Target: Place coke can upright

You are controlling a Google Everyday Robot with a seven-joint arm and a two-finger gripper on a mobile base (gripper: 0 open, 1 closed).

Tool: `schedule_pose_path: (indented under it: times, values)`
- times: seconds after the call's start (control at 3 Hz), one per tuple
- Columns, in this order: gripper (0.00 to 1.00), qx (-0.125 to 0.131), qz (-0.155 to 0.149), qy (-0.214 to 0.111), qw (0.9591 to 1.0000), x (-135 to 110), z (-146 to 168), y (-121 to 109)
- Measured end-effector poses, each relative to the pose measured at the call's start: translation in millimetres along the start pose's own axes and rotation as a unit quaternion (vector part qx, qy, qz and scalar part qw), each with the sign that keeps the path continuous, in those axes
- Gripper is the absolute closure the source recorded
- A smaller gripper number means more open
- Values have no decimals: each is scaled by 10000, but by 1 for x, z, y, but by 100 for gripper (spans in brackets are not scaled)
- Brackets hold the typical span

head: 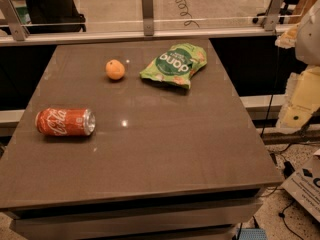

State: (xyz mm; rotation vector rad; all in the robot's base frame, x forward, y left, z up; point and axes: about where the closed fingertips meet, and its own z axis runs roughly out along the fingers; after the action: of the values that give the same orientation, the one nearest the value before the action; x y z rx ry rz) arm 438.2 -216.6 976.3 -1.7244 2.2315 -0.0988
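The coke can [65,122] lies on its side near the left edge of the brown table [165,154]. It is red with white script, and its silver top points right. My gripper [296,115] shows as a pale shape at the right edge of the camera view. It is off the table's right side, far from the can, and holds nothing that I can see.
A round orange fruit [115,69] sits at the back left of the table. A green snack bag [175,64] lies at the back right. A railing with glass [147,31] runs behind the table. Cables and a box [305,184] lie on the floor at the right.
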Motion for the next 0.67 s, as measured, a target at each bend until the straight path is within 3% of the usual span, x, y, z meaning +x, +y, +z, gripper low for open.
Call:
schedule_pose_path:
  times: [0.33, 0.67]
  values:
    - [0, 1, 0, 0, 10000, 0, 0, 0]
    - [0, 34, -77, -245, 9997, -13, 0, -2]
